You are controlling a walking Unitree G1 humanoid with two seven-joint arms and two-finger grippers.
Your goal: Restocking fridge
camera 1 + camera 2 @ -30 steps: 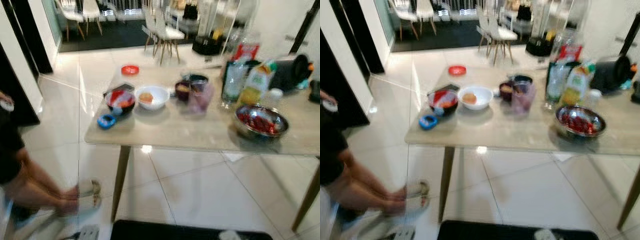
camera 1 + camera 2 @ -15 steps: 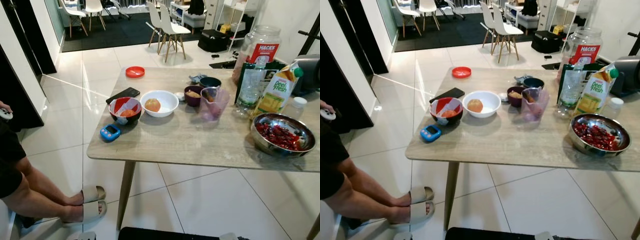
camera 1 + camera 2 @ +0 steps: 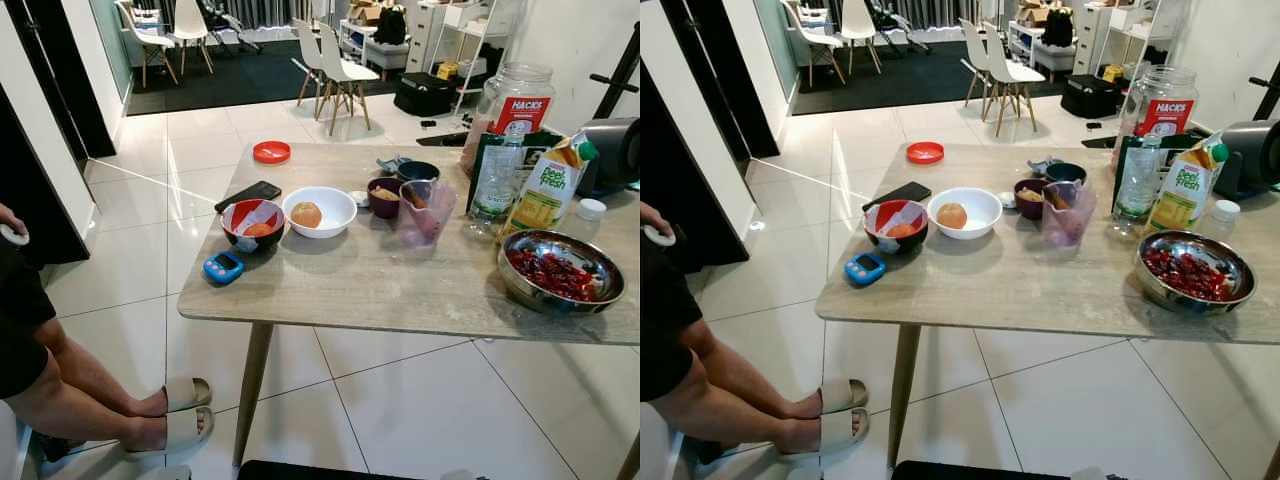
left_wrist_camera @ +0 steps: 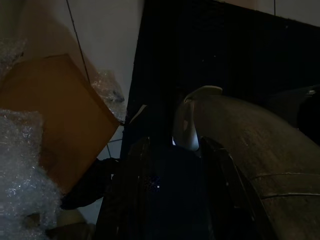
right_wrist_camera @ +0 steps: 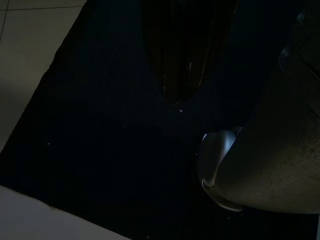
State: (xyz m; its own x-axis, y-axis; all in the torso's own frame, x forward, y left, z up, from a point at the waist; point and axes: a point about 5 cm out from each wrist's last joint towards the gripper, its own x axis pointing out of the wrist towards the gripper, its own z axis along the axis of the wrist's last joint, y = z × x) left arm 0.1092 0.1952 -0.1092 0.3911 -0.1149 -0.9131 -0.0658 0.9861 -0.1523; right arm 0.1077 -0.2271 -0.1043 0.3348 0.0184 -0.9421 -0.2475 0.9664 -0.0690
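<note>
Left gripper (image 4: 170,210): hangs idle over a dark mat (image 4: 215,55); finger spread too dark to tell.
Right gripper (image 5: 182,75): hangs idle, fingers pressed together.
Table (image 3: 400,290): well ahead of both grippers.
Juice carton (image 3: 545,190): on the table's far right.
Steel bowl (image 3: 560,272): just before the carton.
Person's legs (image 3: 70,390): far left.

Table (image 3: 400,290) ahead, chairs (image 3: 330,60) behind it. On table, left to right: timer (image 3: 222,267), bowl (image 3: 250,222), bowl with fruit (image 3: 319,211), cup (image 3: 425,210), bottle (image 3: 495,180), carton (image 3: 545,190), metal bowl (image 3: 560,272). Person's legs (image 3: 90,390) at far left on floor.
</note>
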